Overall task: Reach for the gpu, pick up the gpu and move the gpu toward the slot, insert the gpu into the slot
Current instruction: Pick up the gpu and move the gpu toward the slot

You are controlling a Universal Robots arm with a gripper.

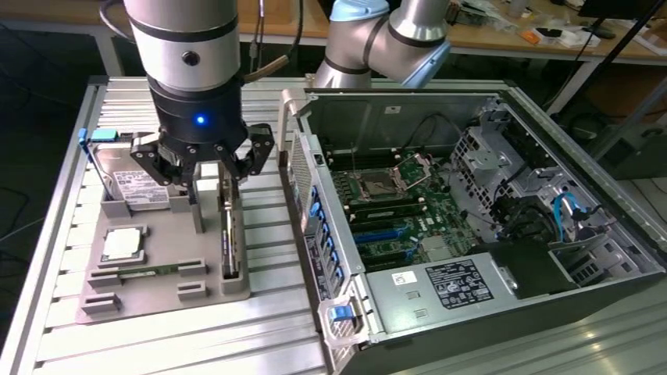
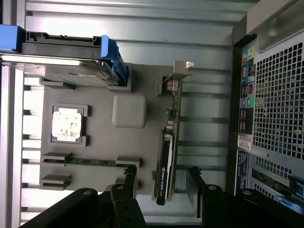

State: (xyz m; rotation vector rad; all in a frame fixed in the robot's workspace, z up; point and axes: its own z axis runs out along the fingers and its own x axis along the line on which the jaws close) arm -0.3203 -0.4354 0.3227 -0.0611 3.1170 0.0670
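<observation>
Currently the end effector (image 1: 208, 173) hangs empty, jaws spread wide, the gpu (image 1: 230, 238) standing edge-on just beneath, lined up between them, so the reach wants a straight, centred descent clearing both flat faces.

We see the gripper (image 1: 205, 173) hanging with its jaws spread wide over one end of the gpu (image 1: 230, 242). The gpu stands on edge in a grey holder (image 1: 156, 301) on the desk (image 1: 208, 344). Toward the exterior view's right, the open computer case (image 1: 583, 258) shows the slot (image 1: 383, 233).
</observation>
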